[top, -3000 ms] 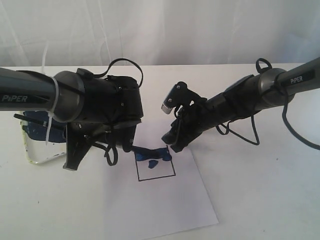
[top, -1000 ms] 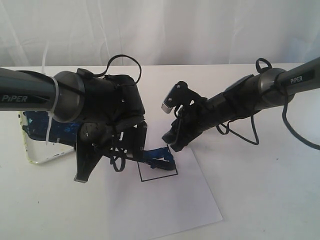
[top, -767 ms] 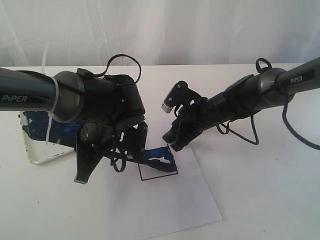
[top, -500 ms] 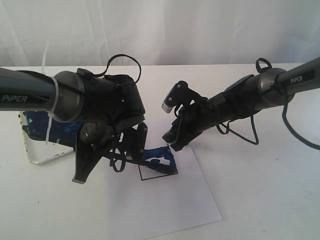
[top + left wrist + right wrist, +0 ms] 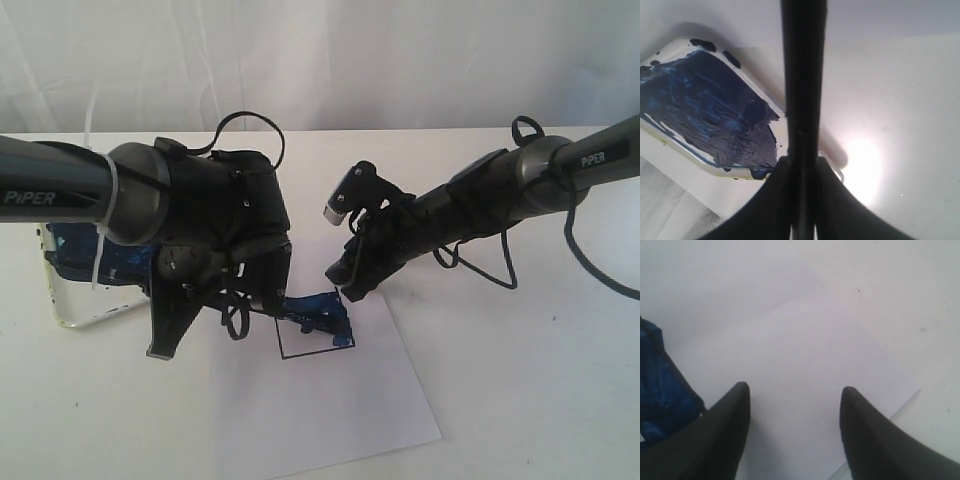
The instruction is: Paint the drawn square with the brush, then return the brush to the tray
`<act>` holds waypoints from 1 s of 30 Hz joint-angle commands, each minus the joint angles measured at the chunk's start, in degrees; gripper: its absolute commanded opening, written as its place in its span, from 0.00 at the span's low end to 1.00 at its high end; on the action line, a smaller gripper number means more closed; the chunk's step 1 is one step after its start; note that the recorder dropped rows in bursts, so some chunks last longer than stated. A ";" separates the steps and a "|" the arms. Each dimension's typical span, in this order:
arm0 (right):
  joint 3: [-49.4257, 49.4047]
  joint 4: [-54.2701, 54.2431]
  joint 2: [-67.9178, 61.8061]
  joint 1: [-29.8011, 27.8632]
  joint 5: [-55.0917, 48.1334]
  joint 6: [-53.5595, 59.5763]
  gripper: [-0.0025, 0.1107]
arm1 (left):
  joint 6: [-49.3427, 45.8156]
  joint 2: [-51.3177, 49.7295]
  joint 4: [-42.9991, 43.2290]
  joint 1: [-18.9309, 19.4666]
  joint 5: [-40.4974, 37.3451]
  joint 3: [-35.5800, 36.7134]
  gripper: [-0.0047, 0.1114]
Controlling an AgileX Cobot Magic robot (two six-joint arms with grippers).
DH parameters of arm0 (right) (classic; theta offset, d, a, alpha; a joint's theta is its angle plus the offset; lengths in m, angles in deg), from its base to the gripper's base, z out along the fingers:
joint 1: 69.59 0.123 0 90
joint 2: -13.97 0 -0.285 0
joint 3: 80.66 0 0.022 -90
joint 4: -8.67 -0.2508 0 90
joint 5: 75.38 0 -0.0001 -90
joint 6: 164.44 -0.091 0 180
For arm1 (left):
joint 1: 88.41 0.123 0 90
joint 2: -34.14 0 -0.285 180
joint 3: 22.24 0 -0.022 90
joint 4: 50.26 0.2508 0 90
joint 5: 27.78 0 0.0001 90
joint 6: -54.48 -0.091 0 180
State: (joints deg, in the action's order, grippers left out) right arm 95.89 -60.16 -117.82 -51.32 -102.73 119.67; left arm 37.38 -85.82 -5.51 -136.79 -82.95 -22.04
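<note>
So the left gripper (image 5: 802, 165) is clamped on the brush (image 5: 802, 95). Both fingers hug the dark handle, which runs straight up the middle of the left wrist view from them. The right gripper (image 5: 795, 390) is spread wide with nothing in it, parked over the paper (image 5: 805, 340) by the top right corner of the square (image 5: 318, 340). I can't tell if it's pressing the sheet down or just hovering.

In the exterior view the square sits about centre frame, just right of the left gripper. Its top part is smeared blue and the bottom strip looks bare white, so I'd call the painting only part done. What matters for the next stroke is that the bare patch lies below the blue, toward the bottom of the frame, so the tip has to drag that way. The left gripper is the one on the job.

The tray (image 5: 85, 300) is over at the left edge, well apart from the square and mostly hidden behind the left arm. The left wrist view shows it better, at upper left, with its inside coated in blue. So the return trip goes left.

The bristles are the hard bit to make out. The tip shows inside the square, to the right of the left arm, but I can't say if it's touching.
</note>
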 commanded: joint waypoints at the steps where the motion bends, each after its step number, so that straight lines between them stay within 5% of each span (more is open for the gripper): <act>1: -0.21 1.67 -0.78 -0.08 2.00 0.35 0.48 | 1.93 0.75 1.15 -0.27 -1.61 0.24 0.04; 30: -0.21 1.67 -0.78 -0.08 1.89 0.35 0.48 | 5.20 0.75 1.58 -0.27 -1.44 0.24 0.04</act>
State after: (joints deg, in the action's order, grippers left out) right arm 95.89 -60.26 -117.82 -51.32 -102.73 119.67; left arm 42.42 -85.82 -2.72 -136.79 -84.55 -22.04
